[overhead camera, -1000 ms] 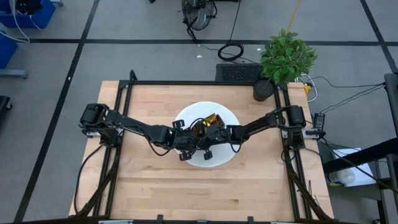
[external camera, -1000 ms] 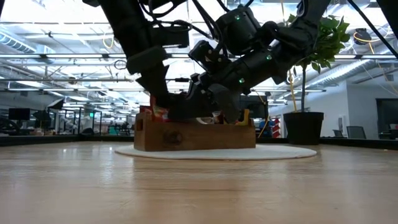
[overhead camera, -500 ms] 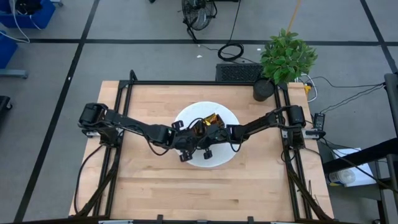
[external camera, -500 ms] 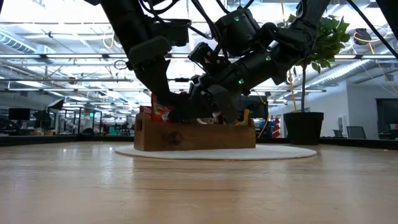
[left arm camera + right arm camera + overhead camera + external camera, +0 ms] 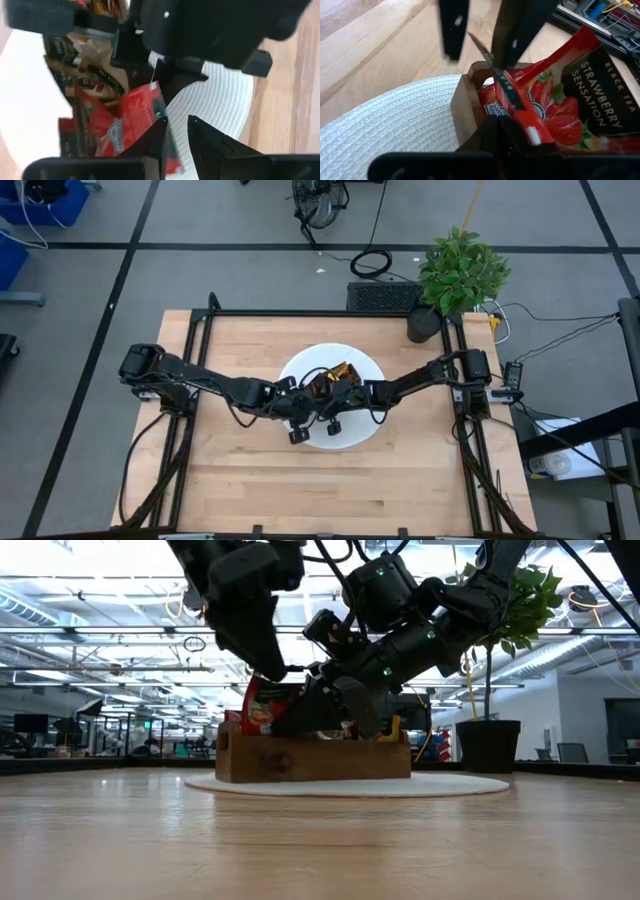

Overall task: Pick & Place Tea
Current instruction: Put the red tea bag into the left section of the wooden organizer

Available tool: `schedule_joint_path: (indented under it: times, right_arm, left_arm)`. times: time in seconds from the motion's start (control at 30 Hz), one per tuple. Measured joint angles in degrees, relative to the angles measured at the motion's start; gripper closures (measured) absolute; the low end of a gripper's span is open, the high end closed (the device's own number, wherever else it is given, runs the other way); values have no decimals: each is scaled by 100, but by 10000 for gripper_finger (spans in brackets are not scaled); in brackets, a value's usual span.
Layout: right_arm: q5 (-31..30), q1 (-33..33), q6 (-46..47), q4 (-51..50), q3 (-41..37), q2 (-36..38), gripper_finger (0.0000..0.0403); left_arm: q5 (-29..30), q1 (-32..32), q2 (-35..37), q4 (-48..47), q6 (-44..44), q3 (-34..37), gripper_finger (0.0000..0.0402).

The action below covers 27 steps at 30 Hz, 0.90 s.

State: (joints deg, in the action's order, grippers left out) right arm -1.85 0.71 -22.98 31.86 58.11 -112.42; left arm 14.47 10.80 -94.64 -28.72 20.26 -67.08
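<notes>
From above, both dark arms reach in from opposite sides of the wooden surface (image 5: 240,470) and meet over a round white mat (image 5: 360,425) at its middle, where the left gripper (image 5: 297,402) and the right gripper (image 5: 335,398) crowd over the wooden tray (image 5: 330,376), of which little more than some yellow and dark sachets shows between them; a potted plant (image 5: 458,272) stands at the far right corner. At table height, the tray (image 5: 300,760) sits on the mat (image 5: 440,784), and the left gripper (image 5: 283,675) hangs above its left end, its fingers parted and clear of a red sachet (image 5: 272,705) that the right gripper holds above the tray's rim, while other sachets stand in the compartments below; the right gripper (image 5: 330,710) leans down into the tray just beside it. In the left wrist view, the left gripper (image 5: 176,132) has its two fingers apart beside the red sachet (image 5: 135,125), with nothing between them, with more red and dark sachets behind. In the right wrist view, the right gripper (image 5: 495,131) is clamped on a thin red sachet edge (image 5: 515,107) at the tray's end wall (image 5: 467,107), beside a red strawberry sachet (image 5: 575,100) leaning out, with the left gripper's fingers (image 5: 454,30) above
</notes>
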Motion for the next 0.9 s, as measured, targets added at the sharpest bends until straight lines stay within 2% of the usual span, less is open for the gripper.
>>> schedule_joint_path:
  times: [0.27,0.7,0.9]
  right_arm:
    - [40,66,270,42,0,0,403]
    - [27,313,280,167,0,24,403]
    - [-308,317,271,408,0,28,403]
  left_arm:
    - [-151,57,147,267,-25,-1,323]
    - [-159,84,186,187,-40,1,323]
    - [-157,88,186,178,-40,1,323]
